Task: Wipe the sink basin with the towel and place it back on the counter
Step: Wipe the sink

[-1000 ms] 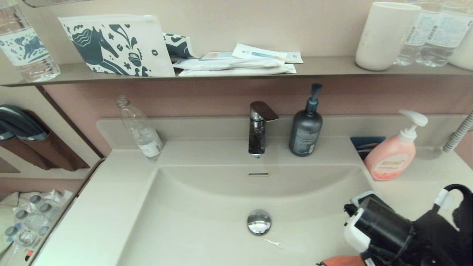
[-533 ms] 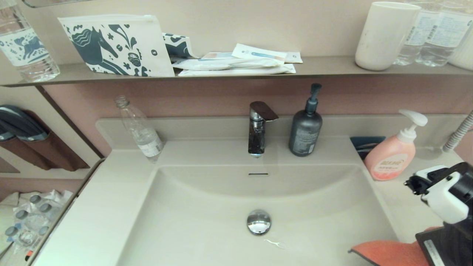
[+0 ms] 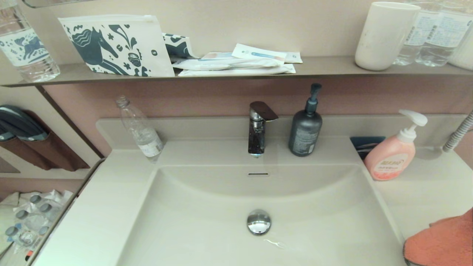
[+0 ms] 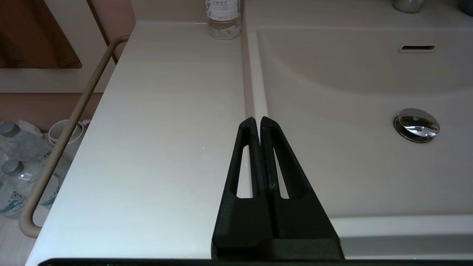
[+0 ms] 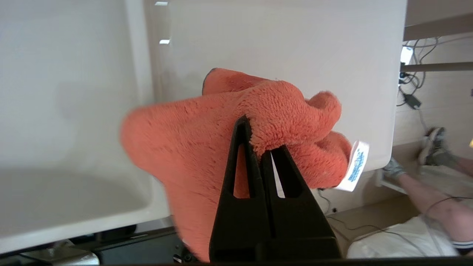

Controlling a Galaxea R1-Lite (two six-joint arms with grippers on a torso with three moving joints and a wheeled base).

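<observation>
1. The right gripper (image 5: 263, 147) has its fingers pinched tight on a fold of the towel (image 5: 207, 147), holding it bunched over the counter (image 3: 425, 192) just right of the sink basin (image 3: 207, 221).
2. The towel's white tag (image 5: 356, 166) hangs free.
3. The left gripper (image 4: 257, 122) is closed on nothing, over the basin's left rim.
</observation>
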